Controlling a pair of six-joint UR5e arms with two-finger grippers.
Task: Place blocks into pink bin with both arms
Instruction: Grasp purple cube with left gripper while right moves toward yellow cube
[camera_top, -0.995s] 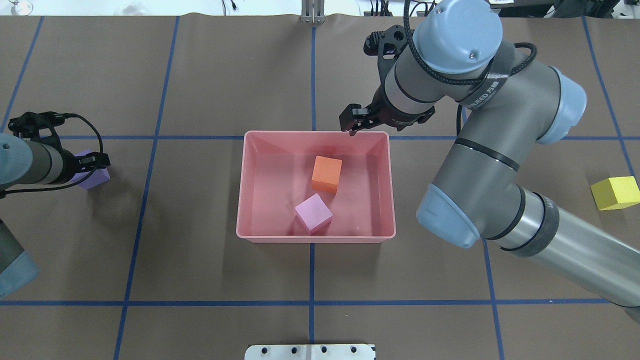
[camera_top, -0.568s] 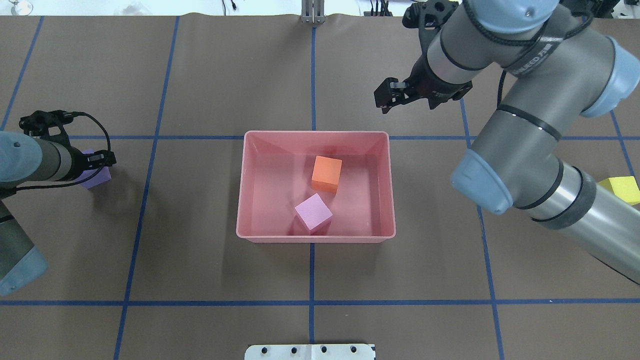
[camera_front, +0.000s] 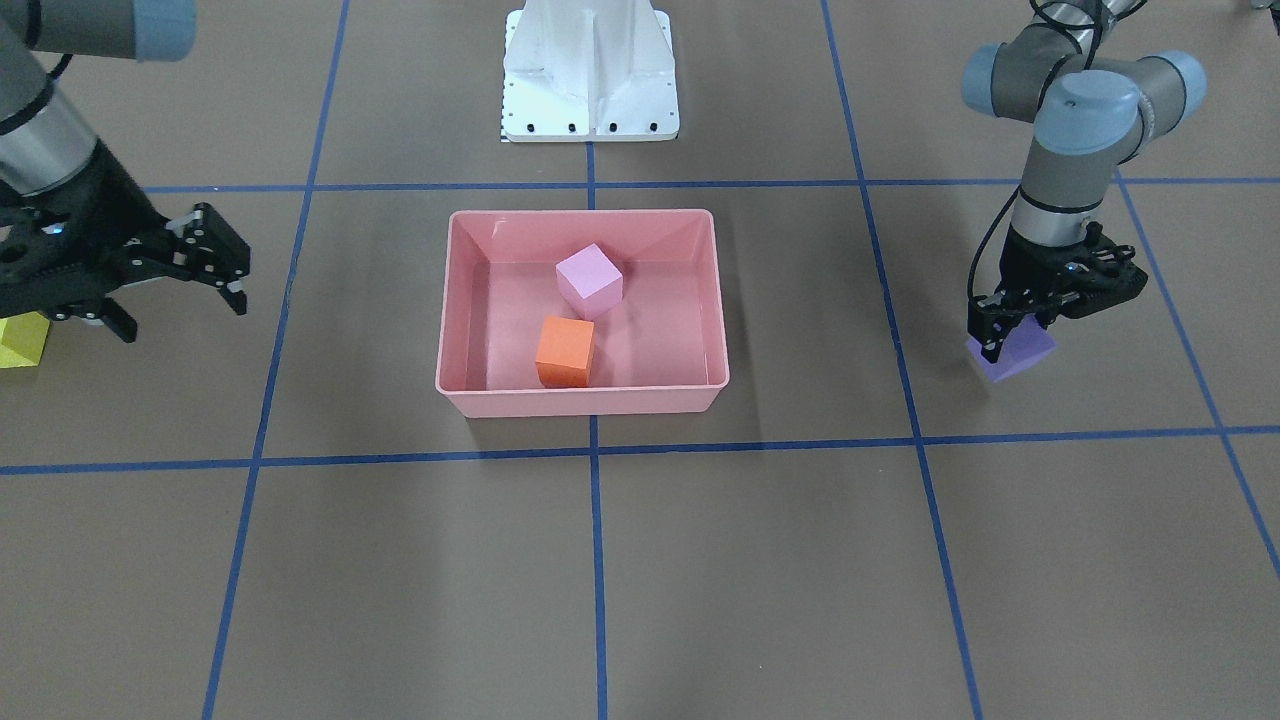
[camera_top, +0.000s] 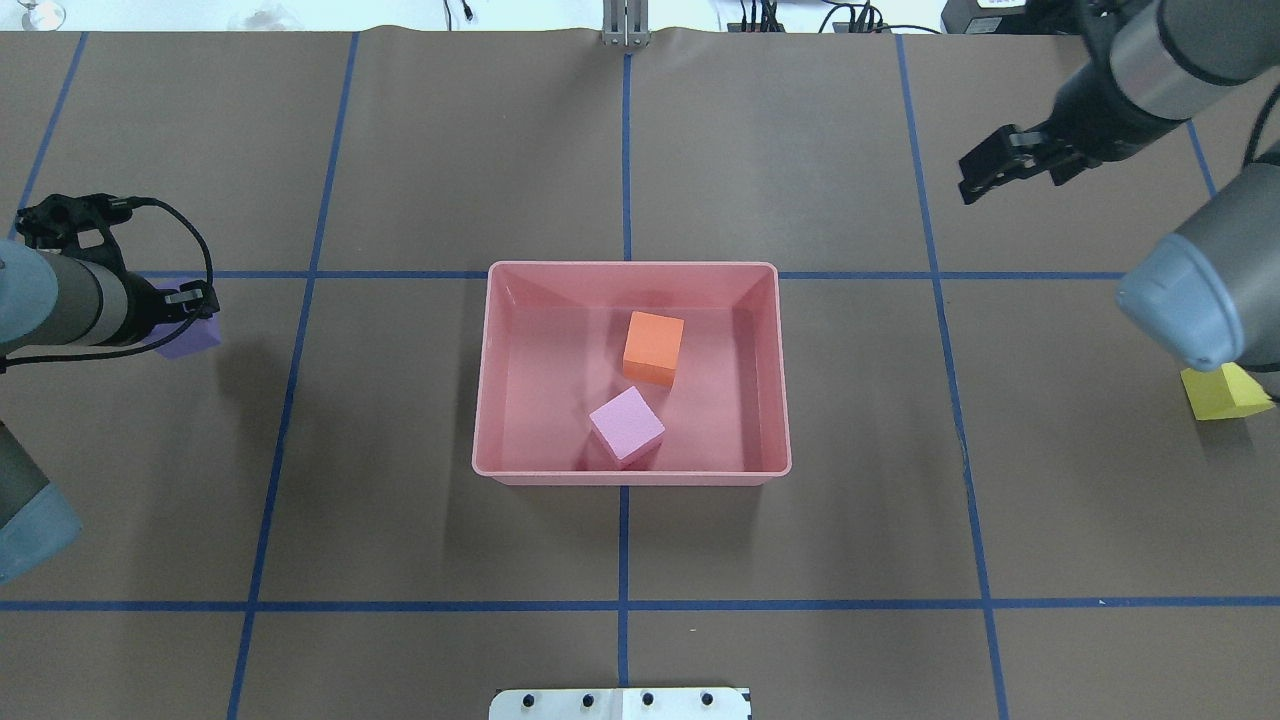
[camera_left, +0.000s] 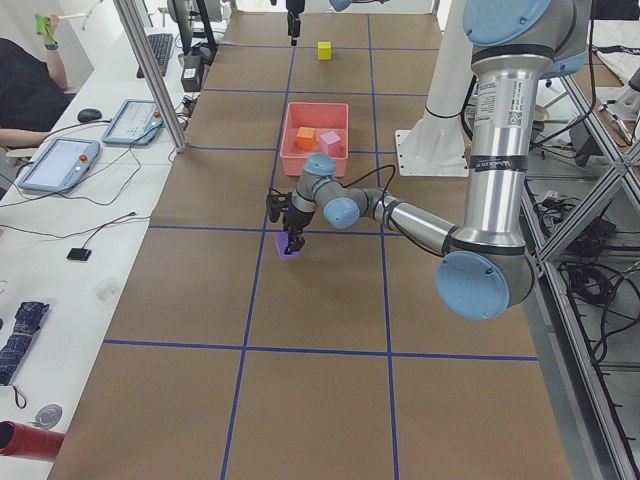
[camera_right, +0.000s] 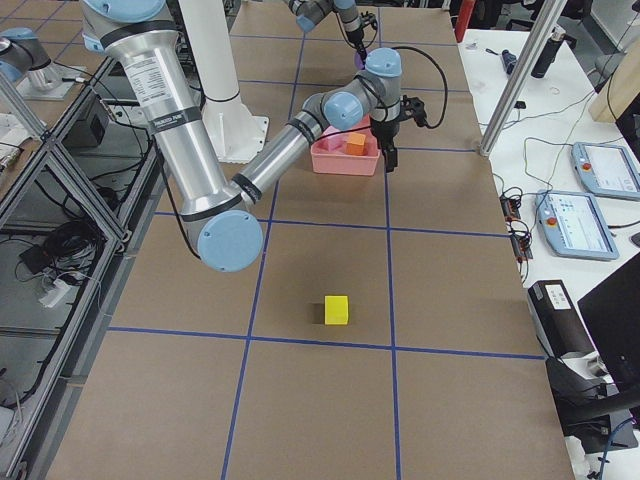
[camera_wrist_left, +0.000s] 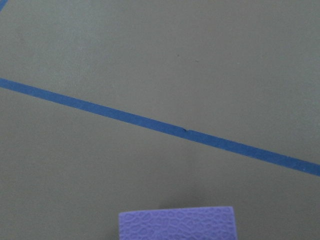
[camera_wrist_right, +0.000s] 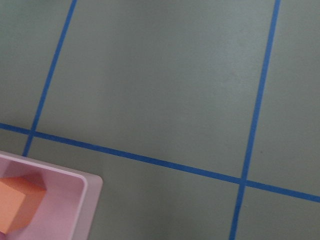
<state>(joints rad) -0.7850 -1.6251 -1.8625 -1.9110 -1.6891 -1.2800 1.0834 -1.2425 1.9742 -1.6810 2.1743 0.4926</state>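
- Swinging away from the pink bin (camera_top: 630, 268) over the last second, the right gripper (camera_top: 968, 180) is now hovering beyond its far right corner, jaws spread wide and holding nothing.
- The left gripper (camera_top: 195, 305) is hanging directly over the purple block (camera_top: 190, 340); it is gripping it.
- The orange block (camera_top: 653, 347) and pink-lilac block (camera_top: 626, 425) are lying inside the bin, while the yellow block (camera_top: 1222, 392) is sitting on the table (camera_top: 400, 150), far right.

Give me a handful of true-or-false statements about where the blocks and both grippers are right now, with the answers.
The pink bin holds two blocks. True: the orange block and the pink-lilac block.
The yellow block lies in the bin. False: it sits on the table, on the robot's right side.
The right gripper carries a block. False: it is open and empty, away from the bin.
The left gripper is down at the purple block. True.
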